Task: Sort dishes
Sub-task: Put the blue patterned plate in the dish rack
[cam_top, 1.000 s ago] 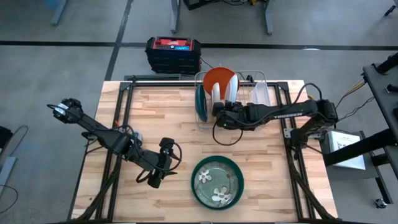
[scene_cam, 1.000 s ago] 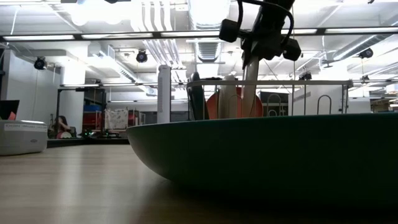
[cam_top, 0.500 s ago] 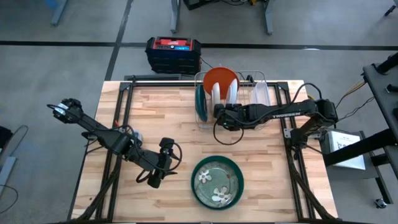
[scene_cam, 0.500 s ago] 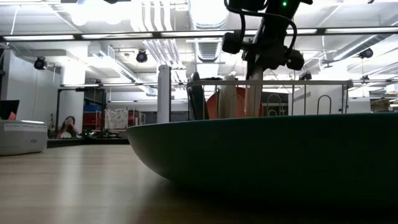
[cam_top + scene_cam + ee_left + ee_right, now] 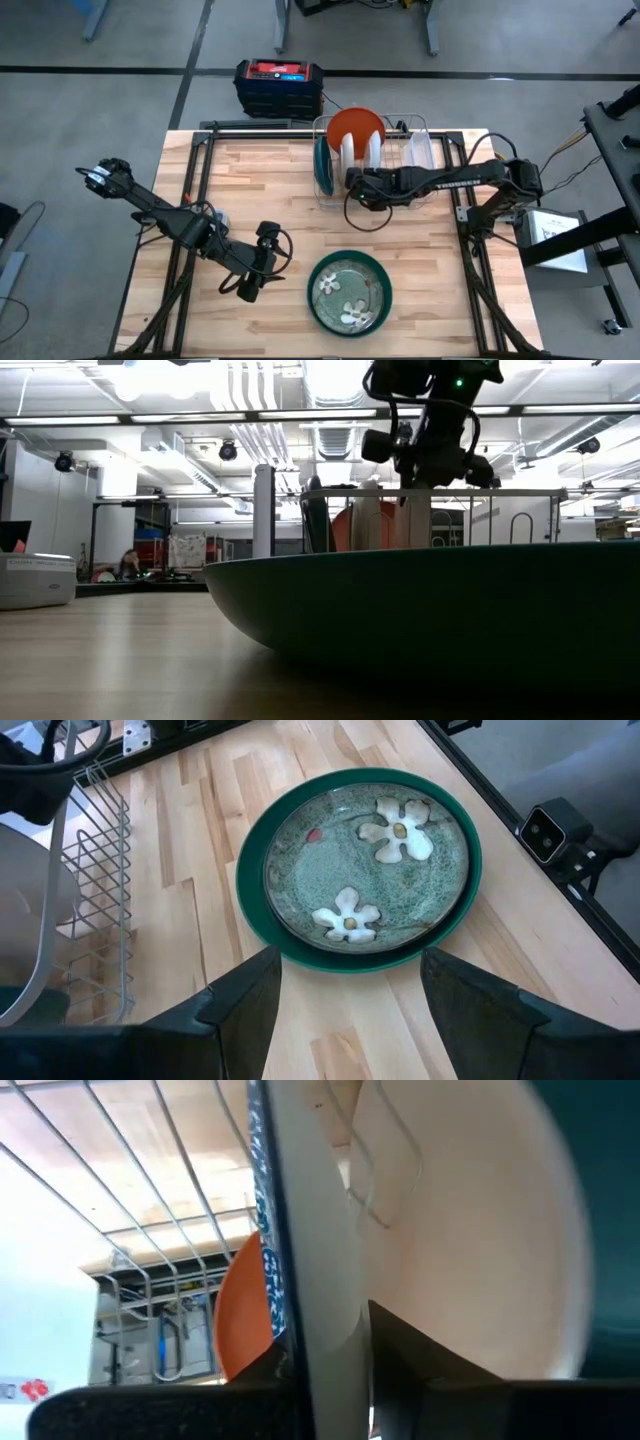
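No legible writing on any dish. Left gripper (image 5: 247,292), jaws spread and empty, hovers over the wooden surface (image 5: 260,190) beside the dark green bowl (image 5: 349,291) carrying the olive floral plate (image 5: 366,856). At the silver wire rack (image 5: 400,135), upright green, orange (image 5: 356,125) and white dishes (image 5: 362,150) overlap, edges hidden. Right gripper (image 5: 352,182) sits at the white plate; jaws nearly closed. Its arm lettering reads TROSSEN.

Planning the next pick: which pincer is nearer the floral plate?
Left. The left pincer sits just beside the floral plate; the right pincer is at the wire rack, farther away.
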`<control>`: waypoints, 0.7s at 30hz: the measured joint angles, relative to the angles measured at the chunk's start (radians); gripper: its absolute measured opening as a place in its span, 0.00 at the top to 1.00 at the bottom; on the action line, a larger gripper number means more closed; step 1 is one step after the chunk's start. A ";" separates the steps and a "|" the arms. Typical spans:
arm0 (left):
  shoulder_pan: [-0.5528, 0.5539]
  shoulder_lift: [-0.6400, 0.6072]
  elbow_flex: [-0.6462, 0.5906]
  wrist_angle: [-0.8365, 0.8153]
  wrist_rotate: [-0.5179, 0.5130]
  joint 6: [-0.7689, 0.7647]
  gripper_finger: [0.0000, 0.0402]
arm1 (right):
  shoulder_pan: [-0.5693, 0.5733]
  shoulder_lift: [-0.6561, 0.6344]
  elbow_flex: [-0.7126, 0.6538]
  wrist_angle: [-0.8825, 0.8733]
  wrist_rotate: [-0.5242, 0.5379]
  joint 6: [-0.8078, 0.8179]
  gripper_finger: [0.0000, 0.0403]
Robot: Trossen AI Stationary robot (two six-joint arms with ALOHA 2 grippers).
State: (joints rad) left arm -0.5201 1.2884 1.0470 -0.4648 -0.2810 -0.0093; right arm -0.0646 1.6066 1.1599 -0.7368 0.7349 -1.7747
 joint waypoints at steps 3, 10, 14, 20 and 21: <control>0.000 0.000 0.000 0.000 0.000 0.000 0.43 | -0.003 0.000 0.001 0.001 0.000 0.046 0.87; 0.000 0.000 0.000 0.000 0.000 0.000 0.43 | -0.006 0.000 0.002 0.033 -0.004 0.083 0.82; 0.000 0.000 0.000 0.000 0.000 0.000 0.43 | -0.006 0.000 0.003 0.048 -0.006 0.094 0.76; 0.000 0.000 0.000 0.000 0.000 0.000 0.43 | -0.006 -0.001 0.008 0.049 -0.004 0.098 0.67; 0.000 0.000 0.000 0.000 0.000 0.000 0.43 | -0.006 -0.003 0.009 0.049 -0.004 0.098 0.66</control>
State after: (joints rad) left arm -0.5198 1.2884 1.0470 -0.4651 -0.2813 -0.0097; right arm -0.0704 1.6033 1.1687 -0.6880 0.7310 -1.6772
